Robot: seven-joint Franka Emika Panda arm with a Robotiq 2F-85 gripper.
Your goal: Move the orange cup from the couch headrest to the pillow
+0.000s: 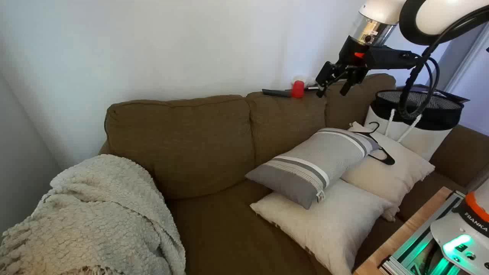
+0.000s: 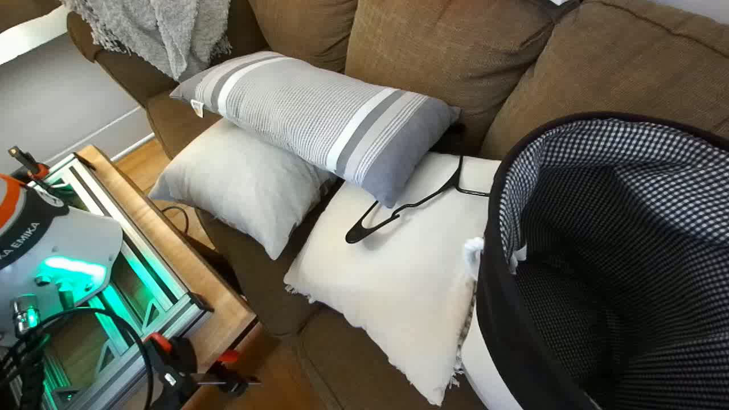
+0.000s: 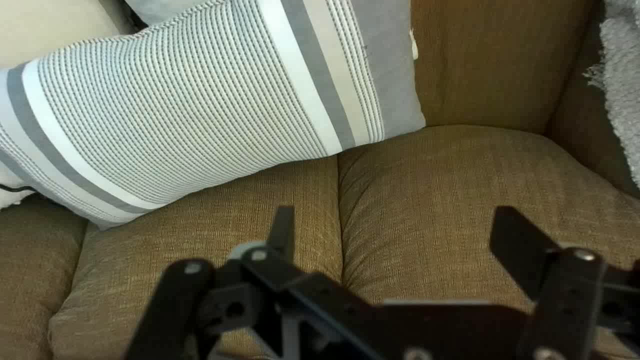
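The tiny red-orange cup (image 1: 298, 89) stands on the couch headrest (image 1: 214, 100), close to the wall, in an exterior view. It is out of view in the wrist view. The grey striped pillow (image 1: 317, 162) lies on two cream pillows below; it also shows in an exterior view (image 2: 307, 108) and at the upper left of the wrist view (image 3: 185, 105). My gripper (image 1: 332, 93) appears to the right of the cup, apart from it, above the couch back. In the wrist view my gripper (image 3: 395, 212) is open and empty, with brown couch fabric between its fingers.
A flat dark object (image 1: 276, 93) lies beside the cup on the headrest. A tall hamper (image 1: 418, 118) stands at the couch's right. A black hanger (image 2: 418, 199) lies on a cream pillow (image 2: 387, 273). A fleecy blanket (image 1: 103, 217) covers the left end. The robot base (image 1: 462, 233) is at lower right.
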